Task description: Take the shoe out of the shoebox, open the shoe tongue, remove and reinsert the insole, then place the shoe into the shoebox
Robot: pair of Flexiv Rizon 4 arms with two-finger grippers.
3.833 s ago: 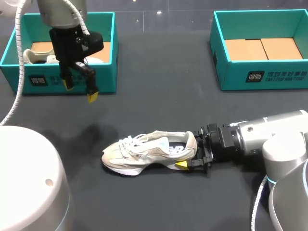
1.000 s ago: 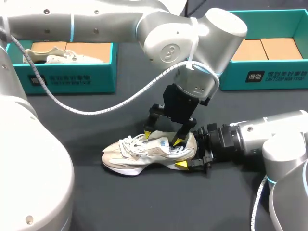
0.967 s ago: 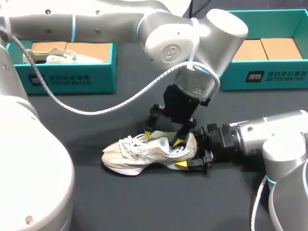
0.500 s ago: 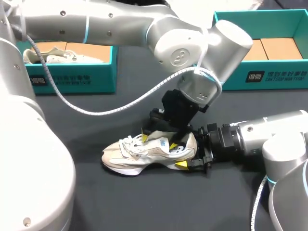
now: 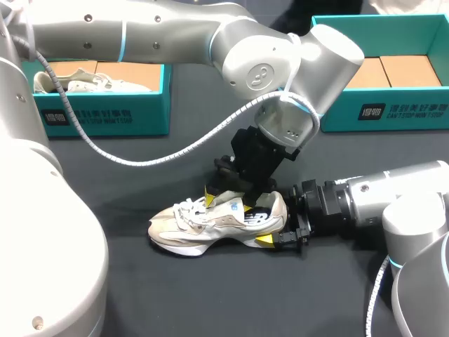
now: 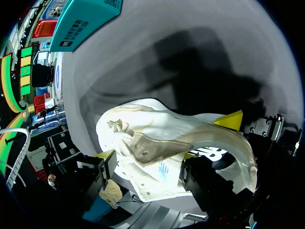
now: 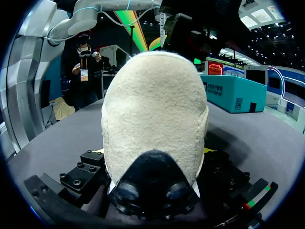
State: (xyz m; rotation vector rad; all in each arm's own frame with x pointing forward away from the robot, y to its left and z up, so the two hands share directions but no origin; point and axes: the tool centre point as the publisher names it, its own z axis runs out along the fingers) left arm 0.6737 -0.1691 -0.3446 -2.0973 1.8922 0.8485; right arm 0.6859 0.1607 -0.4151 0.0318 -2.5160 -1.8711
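A cream sneaker [image 5: 210,223] lies on its side-sole on the black table, toe toward the left. My right gripper [image 5: 277,232] is shut on its heel [image 7: 155,114], which fills the right wrist view. From the left, my left arm reaches across and over the shoe. The left gripper [image 5: 229,203] stands open astride the tongue [image 6: 152,148], one yellow tip by the laces and the other in the shoe's mouth. In the left wrist view, the left gripper [image 6: 147,164] has the tongue and upper between its fingers. I cannot see firm contact on both sides.
A teal shoebox [image 5: 98,116] at the back left holds another pale shoe [image 5: 77,78]. A second teal shoebox [image 5: 379,112] at the back right shows only its cardboard floor. Bare black table lies in front of the sneaker.
My left arm came over from the left box, dropped its gripper onto the sneaker's mouth and drew its fingers closer together around the tongue. Right arm and shoe have kept still.
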